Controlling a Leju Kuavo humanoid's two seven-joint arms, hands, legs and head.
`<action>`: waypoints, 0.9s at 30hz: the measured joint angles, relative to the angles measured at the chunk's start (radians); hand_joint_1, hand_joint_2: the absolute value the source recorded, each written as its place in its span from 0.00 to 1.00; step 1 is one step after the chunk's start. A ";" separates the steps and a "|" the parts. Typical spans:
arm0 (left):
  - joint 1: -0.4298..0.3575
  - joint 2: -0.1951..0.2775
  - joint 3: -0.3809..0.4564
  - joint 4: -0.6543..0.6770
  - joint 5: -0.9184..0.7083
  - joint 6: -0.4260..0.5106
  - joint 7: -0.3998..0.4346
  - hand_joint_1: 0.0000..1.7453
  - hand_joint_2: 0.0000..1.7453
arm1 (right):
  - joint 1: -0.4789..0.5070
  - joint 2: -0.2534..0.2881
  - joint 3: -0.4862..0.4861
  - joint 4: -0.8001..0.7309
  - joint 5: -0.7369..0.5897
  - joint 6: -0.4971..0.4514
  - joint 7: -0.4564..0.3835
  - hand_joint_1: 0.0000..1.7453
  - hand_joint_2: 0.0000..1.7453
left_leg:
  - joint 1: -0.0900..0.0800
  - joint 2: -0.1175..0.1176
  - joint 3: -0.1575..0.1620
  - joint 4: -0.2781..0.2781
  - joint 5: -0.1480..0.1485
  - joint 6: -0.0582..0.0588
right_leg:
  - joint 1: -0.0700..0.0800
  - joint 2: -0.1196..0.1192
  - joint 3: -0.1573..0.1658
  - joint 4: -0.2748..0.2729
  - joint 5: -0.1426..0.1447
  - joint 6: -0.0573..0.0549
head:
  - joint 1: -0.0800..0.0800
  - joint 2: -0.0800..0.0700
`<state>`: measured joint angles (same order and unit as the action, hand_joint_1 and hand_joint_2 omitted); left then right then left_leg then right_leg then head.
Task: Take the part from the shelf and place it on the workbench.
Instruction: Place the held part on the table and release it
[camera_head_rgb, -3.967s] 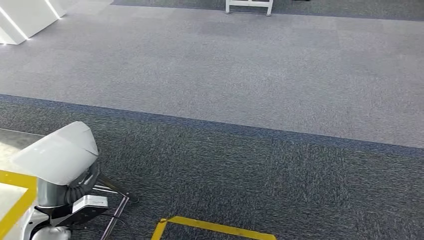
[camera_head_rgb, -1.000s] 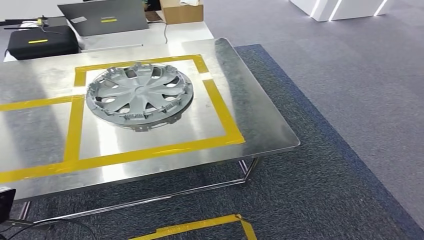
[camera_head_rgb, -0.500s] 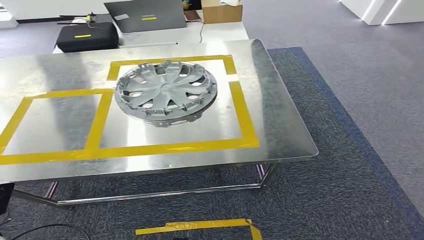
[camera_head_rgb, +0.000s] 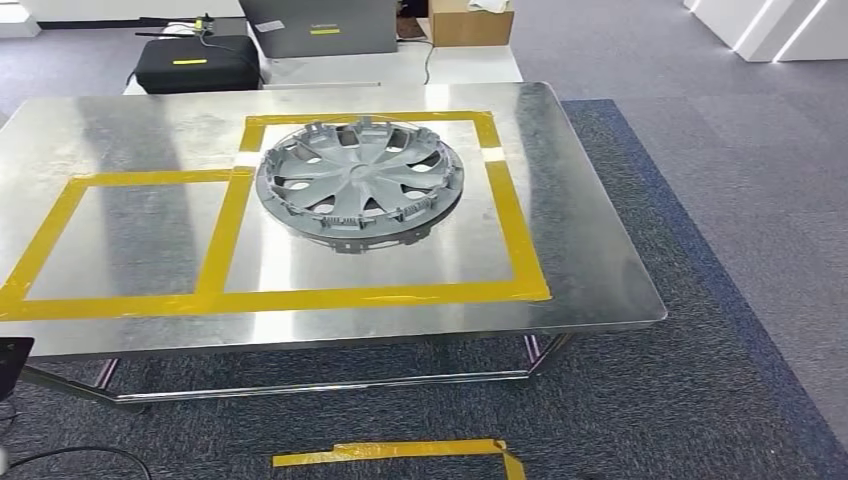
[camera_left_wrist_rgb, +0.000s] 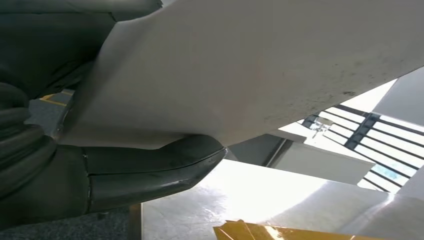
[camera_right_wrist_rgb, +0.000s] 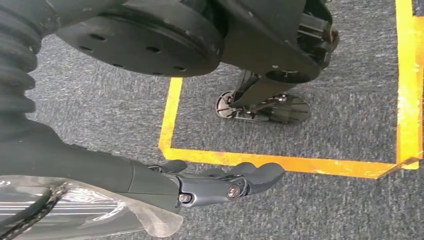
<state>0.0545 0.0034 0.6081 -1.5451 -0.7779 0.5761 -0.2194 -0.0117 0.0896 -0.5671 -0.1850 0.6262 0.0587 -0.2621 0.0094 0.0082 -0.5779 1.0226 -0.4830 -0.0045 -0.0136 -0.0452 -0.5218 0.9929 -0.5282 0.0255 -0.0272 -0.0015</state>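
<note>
A pale white part (camera_left_wrist_rgb: 250, 65) lies across my left hand (camera_left_wrist_rgb: 125, 175), whose dark thumb presses against its underside. Beyond it is the shiny top of the workbench (camera_left_wrist_rgb: 240, 195). In the head view the metal workbench (camera_head_rgb: 600, 270) stands straight ahead, marked with two yellow-taped rectangles (camera_head_rgb: 380, 297). A grey hubcap (camera_head_rgb: 360, 180) lies in the right rectangle; the left rectangle is bare. My right hand (camera_right_wrist_rgb: 200, 182) hangs over the carpet with its fingers stretched out and nothing between them.
Behind the bench a lower table carries a laptop (camera_head_rgb: 320, 25), a black case (camera_head_rgb: 195, 62) and a cardboard box (camera_head_rgb: 470, 22). Yellow tape (camera_head_rgb: 400, 452) marks the carpet before the bench. White blocks (camera_head_rgb: 770, 25) stand at the far right.
The camera has swung from bare carpet onto the workbench, which has since drifted rightward and nearer in the picture. The hubcap has kept its place on the bench.
</note>
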 joint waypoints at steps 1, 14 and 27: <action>-0.003 0.006 -0.003 0.007 0.000 0.000 0.000 1.00 1.00 | 0.000 0.000 0.000 0.000 0.000 0.000 0.000 0.00 1.00 | 0.000 0.000 0.000 0.000 0.000 0.001 | 0.000 0.001 0.000 -0.001 0.001 0.001 | 0.000 0.000; -0.226 0.192 -0.117 0.307 -0.176 -0.118 0.149 1.00 1.00 | -0.011 0.000 -0.001 0.000 0.033 0.024 0.001 0.00 1.00 | 0.002 0.000 0.002 0.000 0.004 0.002 | 0.002 -0.003 -0.007 0.000 0.000 0.007 | 0.000 0.000; -0.548 0.239 -0.360 0.688 -0.423 -0.169 0.300 1.00 1.00 | -0.026 0.000 -0.001 0.000 0.060 0.042 0.019 0.00 1.00 | 0.001 0.002 0.000 0.000 0.006 0.000 | 0.002 0.002 -0.003 0.003 0.004 0.006 | 0.000 0.000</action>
<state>-0.4931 0.2422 0.2481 -0.8566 -1.2011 0.4072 0.0805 -0.0377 0.0896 -0.5680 -0.1850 0.6857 0.1005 -0.2435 0.0107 0.0099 -0.5776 1.0227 -0.4768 -0.0043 -0.0113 -0.0432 -0.5252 0.9957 -0.5237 0.0312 -0.0274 -0.0015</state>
